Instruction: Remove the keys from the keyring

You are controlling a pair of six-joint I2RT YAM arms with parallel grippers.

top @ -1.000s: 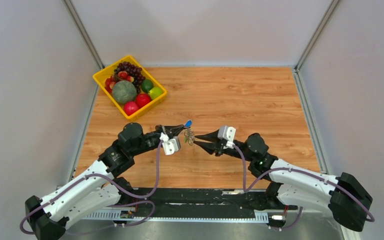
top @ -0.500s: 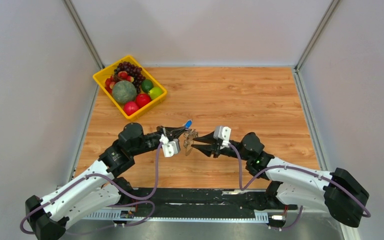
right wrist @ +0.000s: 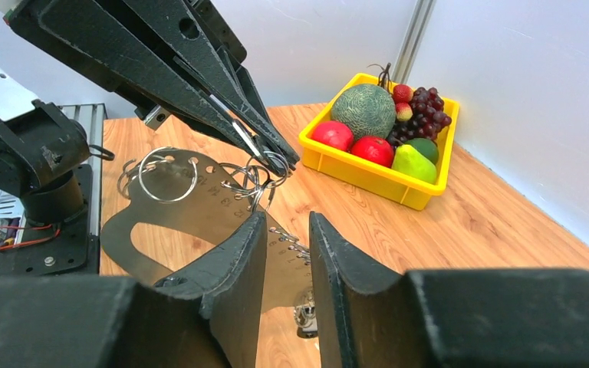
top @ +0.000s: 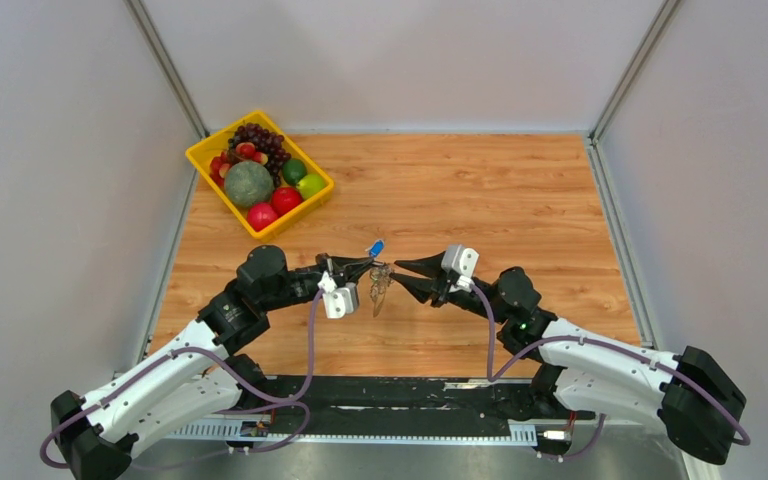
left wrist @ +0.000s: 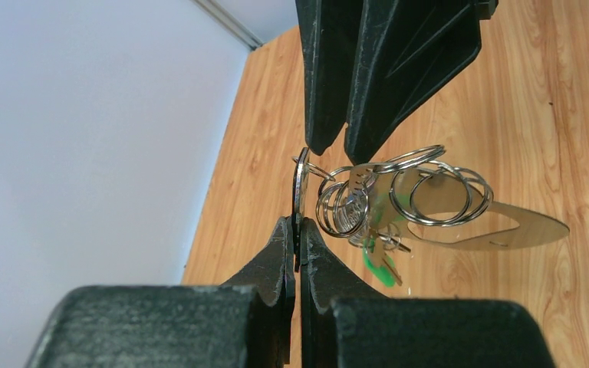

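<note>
White-walled cell, wooden desk (top: 480, 200), fruit bin (top: 218, 196) at the far-left corner.

Progress: one key off, as far as I can see. One loose blue-headed key on the desk, and the other keys (top: 379, 287) all hang in one bunch in the air over the middle of the desk, nearer the near edge.

Left claw (top: 368, 265): clamped tight on a thin metal piece seen edge-on in the left wrist view. It looks like the keyring (left wrist: 301, 180), and the bunch dangles from there.

Right claw (top: 402, 275): partly open, with a clear gap between the fingers and nothing gripped that I can make out. Its tips sit just beside the ring cluster, opposite the left claw. I can't tell if they touch it.

Left to do: catch one key, work it round and off the keyring, then repeat for the rest. That's basically the rest of the job.
</note>
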